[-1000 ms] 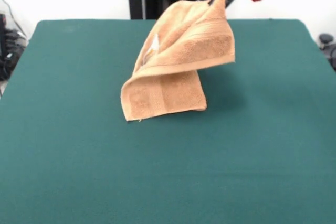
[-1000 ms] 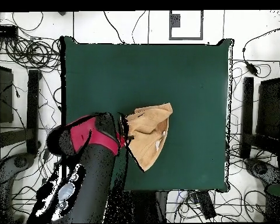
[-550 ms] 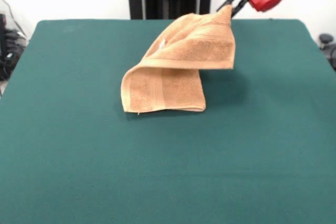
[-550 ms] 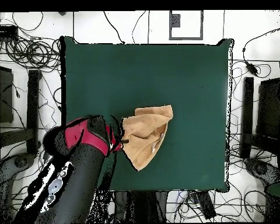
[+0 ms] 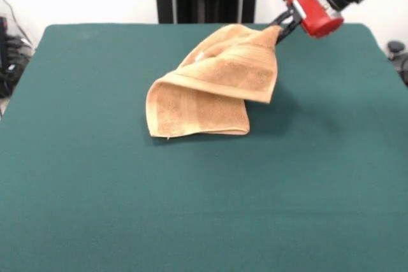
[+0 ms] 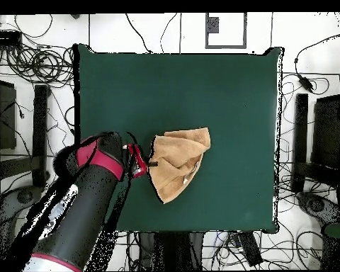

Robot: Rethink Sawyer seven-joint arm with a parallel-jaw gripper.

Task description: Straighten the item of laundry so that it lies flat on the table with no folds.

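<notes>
Since 1 second ago, the gripper (image 5: 280, 28) has dropped lower, and the towel (image 5: 210, 87) has come down with it: the raised portion that stood up as a tall peak now slopes low over the part lying on the table (image 5: 95, 208).

Gripper state: clenched on 1 corner of the towel, at the towel's upper right in the front view. The dark fingertips pinch the cloth just where it rises to meet them.

Location of the towel: toward the far half of the table in the front view, near its middle from side to side. In the overhead view the towel (image 6: 178, 159) sits just beside the gripper (image 6: 146, 163), on the side away from the arm.

Condition: not flat. 1 layer lies on the table at lower left in the front view; a 2nd layer is draped back over it, with a rounded fold along the left edge.

Governing relation: the towel's resting bulk lies down and to the left of the gripper in the front view, so the held corner sits at 1 end of a diagonal. Judgement: opening the fold calls for carrying that corner further away from the resting bulk, along that diagonal. Risk: the lower layer may drag rather than unfold.
</notes>
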